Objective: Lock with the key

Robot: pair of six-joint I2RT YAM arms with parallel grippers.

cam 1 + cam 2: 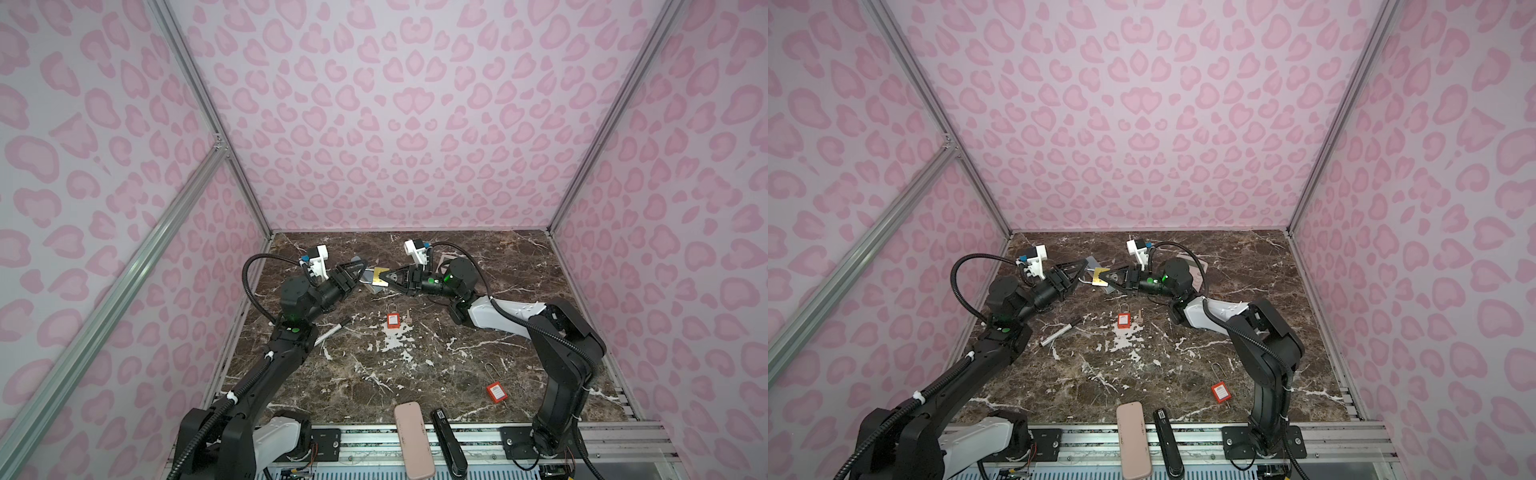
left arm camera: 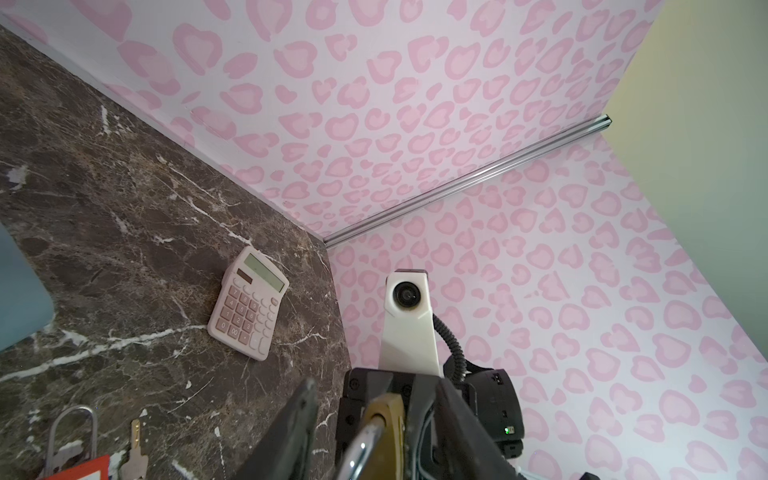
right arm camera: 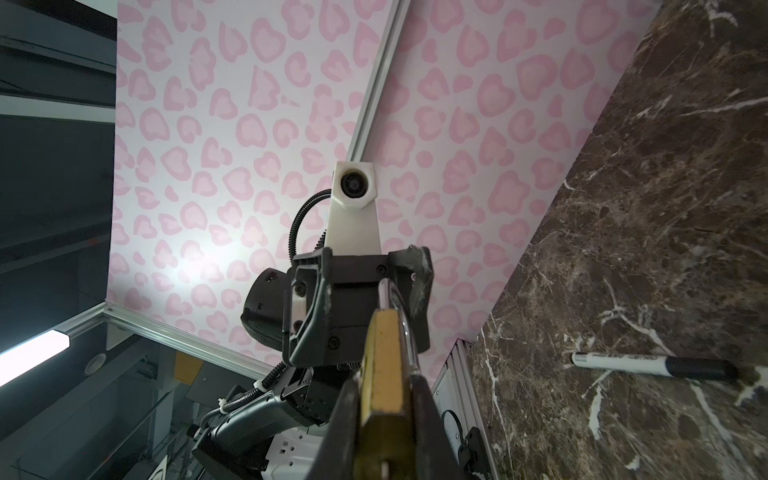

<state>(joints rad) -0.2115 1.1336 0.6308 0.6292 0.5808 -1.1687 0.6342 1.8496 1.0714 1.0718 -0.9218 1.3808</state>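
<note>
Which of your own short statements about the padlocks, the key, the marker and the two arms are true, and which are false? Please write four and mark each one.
1. The right gripper has its jaws shut on the brass padlock. True.
2. The left gripper holds the marker. False: the marker lies on the table, and this gripper's jaws stand open around the shackle of the brass padlock.
3. Two red padlocks lie on the table. True: the middle red padlock and the front red padlock.
4. The loose key lies beside the front red padlock. False: it lies beside the middle red padlock.
</note>
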